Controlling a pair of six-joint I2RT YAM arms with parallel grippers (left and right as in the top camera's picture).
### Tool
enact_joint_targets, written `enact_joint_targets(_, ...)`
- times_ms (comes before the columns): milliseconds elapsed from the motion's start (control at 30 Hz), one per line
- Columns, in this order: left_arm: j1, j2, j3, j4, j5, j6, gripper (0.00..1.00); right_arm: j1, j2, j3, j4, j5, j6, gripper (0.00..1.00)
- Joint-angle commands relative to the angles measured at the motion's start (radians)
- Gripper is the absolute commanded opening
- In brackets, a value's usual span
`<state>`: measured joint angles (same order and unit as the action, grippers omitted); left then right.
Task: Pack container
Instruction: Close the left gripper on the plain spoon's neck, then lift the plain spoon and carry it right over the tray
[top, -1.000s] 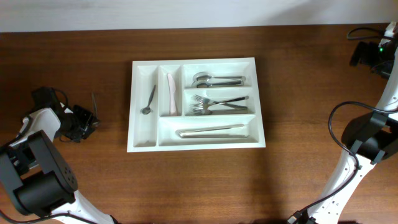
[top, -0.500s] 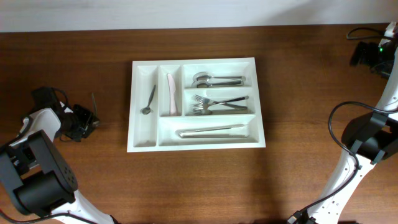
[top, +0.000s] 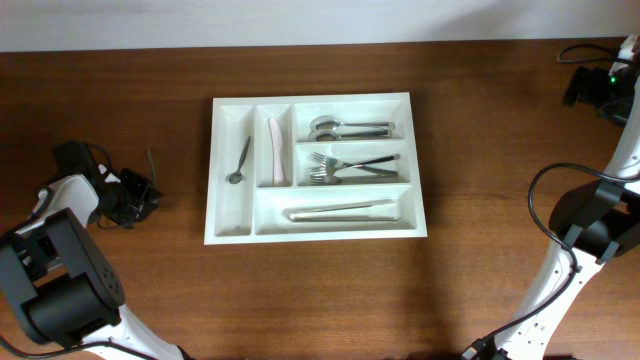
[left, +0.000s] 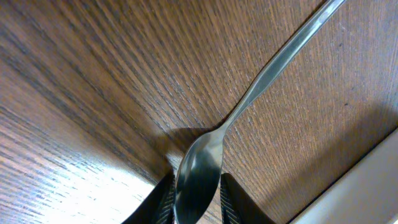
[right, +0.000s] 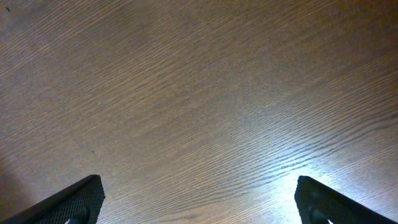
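**Container** (top: 320, 237): white five-compartment tray, flat at the middle of the worktop (top: 480, 100), long side toward the arms. Both arms stand well apart from it, one on each side.

**Contents, already sorted by kind:**
- Left narrow compartment: one small spoon (top: 240, 160), lying lengthwise.
- Second narrow compartment: one pale pink utensil (top: 273, 152). Its type is too small to tell.
- Top long compartment: nested spoons (top: 350, 128), bowls to the left.
- Middle long compartment: forks (top: 350, 166), tines to the left.
- Bottom long compartment: one long metal piece (top: 340, 211), possibly tongs, lying along the compartment.

**Loose spoon** (left: 249, 99): outside the container on the worktop to its left, bowl toward the left arm and handle pointing away. It is judged to be the next piece to pack. By size it would belong with the small spoon in the left narrow compartment.

**Left pincer** (left: 198, 202): low over the worktop, narrowed around the loose spoon's bowl. Its fingers (left: 163, 200) press the bowl's two edges. The bowl is the widest part and gives the pads something to bite, whereas the thin handle would roll. The spoon appears to rest on the wood, so how firm the hold is cannot be told.

**Right pincer** (right: 199, 205): spread fully wide over bare wood, with nothing between its fingers (right: 81, 199). It is apparently parked at the right side to keep clear of the working arm.

**Risk, as a judgement:** a smooth, curved bowl may slip or pivot when lifted.
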<state>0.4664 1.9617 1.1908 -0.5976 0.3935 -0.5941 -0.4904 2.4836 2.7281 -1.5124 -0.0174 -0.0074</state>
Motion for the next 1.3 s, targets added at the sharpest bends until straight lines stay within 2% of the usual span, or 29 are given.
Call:
enact_joint_targets(0, 0.006, 0.020, -0.013, -0.002, 0.010, 0.012, 0.26, -0.008, -0.039, -0.006, 0.002, -0.001, 0.001, 0.99)
enact_joint_targets(533, 0.006, 0.020, -0.013, 0.000, -0.005, 0.012, 0.25, -0.007, -0.039, -0.006, 0.002, -0.001, 0.001, 0.99)
enact_joint_targets(600, 0.006, 0.020, -0.013, 0.000, -0.009, 0.012, 0.20, -0.007, -0.039, -0.006, 0.002, -0.001, 0.001, 0.99)
enact_joint_targets(933, 0.006, 0.020, -0.013, 0.004, -0.009, 0.012, 0.19, -0.008, -0.039, -0.006, 0.002, -0.001, 0.001, 0.99)
enact_joint_targets(1033, 0.006, 0.020, -0.013, 0.009, -0.009, 0.012, 0.14, -0.007, -0.039, -0.006, 0.002, -0.001, 0.001, 0.99)
enact_joint_targets(1267, 0.006, 0.020, -0.013, 0.011, -0.008, 0.012, 0.12, -0.007, -0.039, -0.006, 0.002, -0.001, 0.001, 0.99)
